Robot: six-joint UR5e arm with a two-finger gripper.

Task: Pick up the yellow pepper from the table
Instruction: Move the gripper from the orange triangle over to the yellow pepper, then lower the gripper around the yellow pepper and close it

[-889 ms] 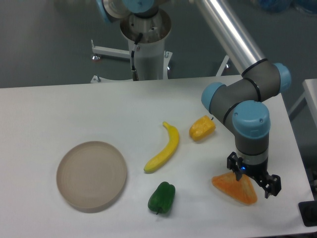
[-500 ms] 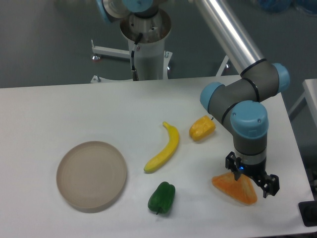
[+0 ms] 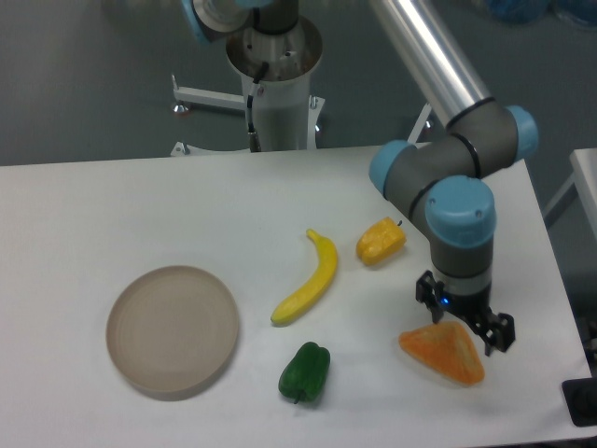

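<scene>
The white table (image 3: 140,201) fills most of the view, with the arm's pedestal (image 3: 280,89) standing behind its far edge at about 12 o'clock. The arm (image 3: 448,168) reaches in from the top, bends at its grey and blue joints near 2 o'clock, and points down at a slight tilt over the right side of the table. A round beige plate (image 3: 173,329) lies flat toward 8 o'clock, well apart from everything else. A long curved banana (image 3: 310,278) lies near the middle, its pointed end up toward 12 o'clock and its lower end down toward 7 o'clock. An orange wedge (image 3: 445,353) lies at about 4 o'clock. The gripper (image 3: 464,320) hangs well above the wedge's upper edge, its two dark fingers (image 3: 498,333) spread apart with nothing between them; they do not touch the wedge. A green pepper (image 3: 305,371) sits at about 6 o'clock, below the banana's lower end. The yellow pepper (image 3: 381,241) rests on the table just right of the banana's upper end, at about 10 o'clock from the gripper and apart from it, with the arm's lower joint just beside it on the right.
</scene>
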